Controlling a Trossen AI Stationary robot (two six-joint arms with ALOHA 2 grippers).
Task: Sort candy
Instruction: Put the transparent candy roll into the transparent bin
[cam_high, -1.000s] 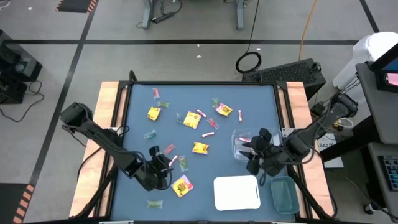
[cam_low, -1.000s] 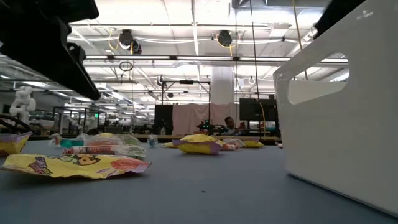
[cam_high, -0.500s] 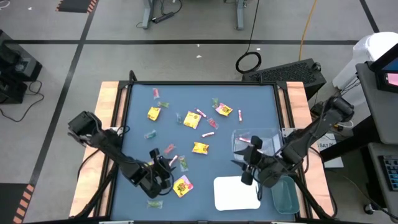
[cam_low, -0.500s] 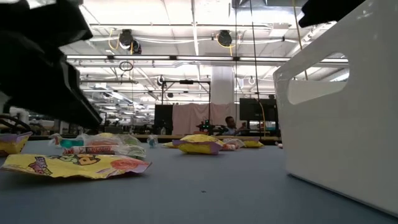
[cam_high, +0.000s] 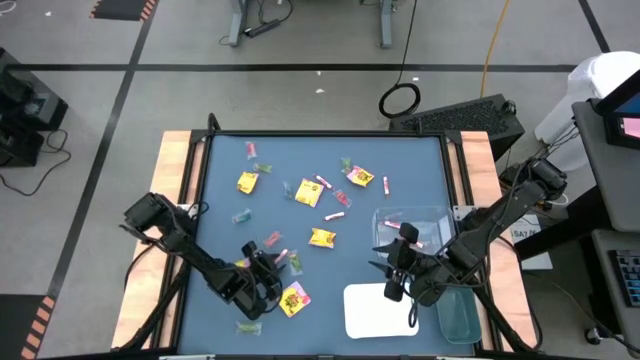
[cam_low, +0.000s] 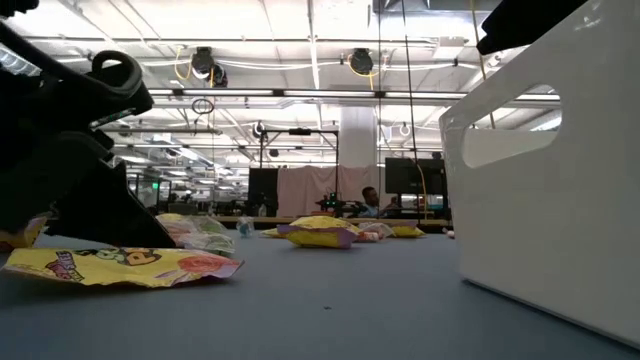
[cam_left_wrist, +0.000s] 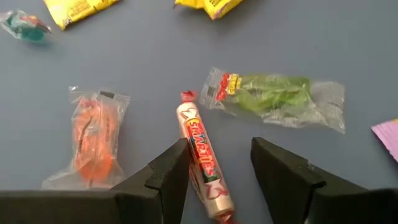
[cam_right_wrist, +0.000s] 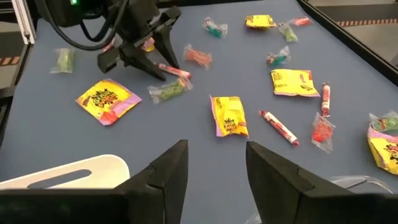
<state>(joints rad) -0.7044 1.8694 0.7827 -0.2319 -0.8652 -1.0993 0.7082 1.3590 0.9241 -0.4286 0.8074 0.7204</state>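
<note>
Candy lies scattered on the blue mat: yellow packets (cam_high: 308, 192), pink-red sticks (cam_high: 337, 215) and small green or teal pieces (cam_high: 246, 327). My left gripper (cam_left_wrist: 219, 149) is open and low over the mat near the near-left part. Its fingers stand on either side of a pink-red candy roll (cam_left_wrist: 202, 158), which lies close beside one finger. An orange wrapped sweet (cam_left_wrist: 92, 135) and a green one (cam_left_wrist: 273, 93) lie flat nearby. My right gripper (cam_right_wrist: 214, 149) is open and holds nothing. It hovers between the clear tray (cam_high: 432, 217) and the white tray (cam_high: 380, 310).
A yellow packet (cam_high: 293, 298) lies just near-right of the left gripper (cam_high: 265, 270). The green-tinted tray (cam_high: 456, 312) sits at the near-right corner beside the white tray (cam_low: 550, 170). Wooden side rails (cam_high: 172, 190) border the mat. Bare mat shows between the candy and the trays.
My left gripper has come down toward the mat and moved slightly toward the near edge, over the pink-red roll. My right gripper has drawn away from the clear tray toward the near-left, above the white tray's far edge. The candy has stayed put.
</note>
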